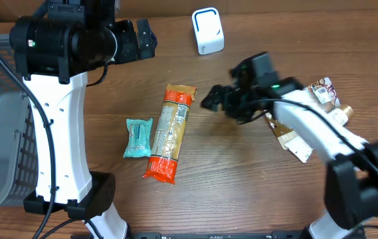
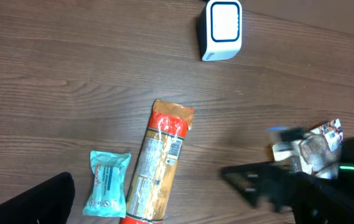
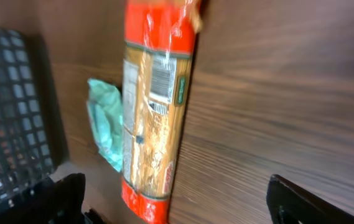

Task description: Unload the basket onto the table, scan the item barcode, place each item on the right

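Observation:
A long orange-and-red pasta package (image 1: 169,133) lies on the wooden table beside a small teal packet (image 1: 137,137). The pasta package (image 3: 155,106) shows a barcode (image 3: 159,79) on its upper face. A white scanner (image 1: 207,30) stands at the back. My right gripper (image 1: 212,101) hovers open just right of the package's top end, holding nothing; in the right wrist view its fingers (image 3: 301,202) stand wide apart. My left gripper (image 1: 142,36) is raised at the back left, open and empty, and looks down on the pasta package (image 2: 158,168) and the scanner (image 2: 221,29).
A grey mesh basket (image 1: 2,133) sits off the table's left side. A pile of other packaged items (image 1: 321,99) lies at the right, under the right arm. The left arm's white column (image 1: 59,133) stands left of the teal packet.

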Motion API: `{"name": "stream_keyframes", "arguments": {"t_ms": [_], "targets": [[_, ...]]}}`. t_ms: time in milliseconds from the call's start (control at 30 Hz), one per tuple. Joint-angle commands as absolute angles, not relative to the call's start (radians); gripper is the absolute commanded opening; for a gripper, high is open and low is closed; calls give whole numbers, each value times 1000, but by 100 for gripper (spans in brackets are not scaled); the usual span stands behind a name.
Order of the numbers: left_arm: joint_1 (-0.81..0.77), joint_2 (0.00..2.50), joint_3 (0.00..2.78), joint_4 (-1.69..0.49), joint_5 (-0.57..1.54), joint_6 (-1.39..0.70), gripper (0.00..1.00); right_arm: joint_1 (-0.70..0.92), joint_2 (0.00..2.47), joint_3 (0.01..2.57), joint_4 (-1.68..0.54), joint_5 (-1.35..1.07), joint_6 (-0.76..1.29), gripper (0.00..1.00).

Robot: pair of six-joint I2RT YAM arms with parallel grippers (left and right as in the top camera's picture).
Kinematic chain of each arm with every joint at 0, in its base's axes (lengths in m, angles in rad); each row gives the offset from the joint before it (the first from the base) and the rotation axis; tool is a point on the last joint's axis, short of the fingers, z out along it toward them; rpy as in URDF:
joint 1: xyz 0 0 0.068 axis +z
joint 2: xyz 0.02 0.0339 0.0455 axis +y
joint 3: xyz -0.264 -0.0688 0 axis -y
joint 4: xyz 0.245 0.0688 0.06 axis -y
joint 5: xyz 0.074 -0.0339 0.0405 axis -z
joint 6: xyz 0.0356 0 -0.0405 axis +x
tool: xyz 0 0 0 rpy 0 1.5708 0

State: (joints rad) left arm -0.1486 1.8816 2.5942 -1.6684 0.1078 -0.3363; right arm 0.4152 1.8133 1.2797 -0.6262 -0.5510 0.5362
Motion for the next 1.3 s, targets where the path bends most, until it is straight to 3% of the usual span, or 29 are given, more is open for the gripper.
{"name": "stream_keyframes", "arguments": {"t_ms": [0,467,767,967,1100,1267], "targets": [[-151,1890,2600,-1665,101,-321,100,494,1884,1268,-559,-548,633,90],[-151,1890,2600,-1665,100,-321,100,663,2094,1268,-346,-507,842,79],[-151,1890,2600,-1665,101,-321,99,748,2140,1268,-319,-333,987,62],[-151,1890,2600,-1665,101,-321,99,778,2185,1268,-313,-333,1025,42],[-151,1890,2600,-1665,101,-321,100,778,2186,1270,-318,-350,997,7],[-151,1890,2600,-1665,101,-321,100,719,2124,1272,-369,-395,874,4]]}}
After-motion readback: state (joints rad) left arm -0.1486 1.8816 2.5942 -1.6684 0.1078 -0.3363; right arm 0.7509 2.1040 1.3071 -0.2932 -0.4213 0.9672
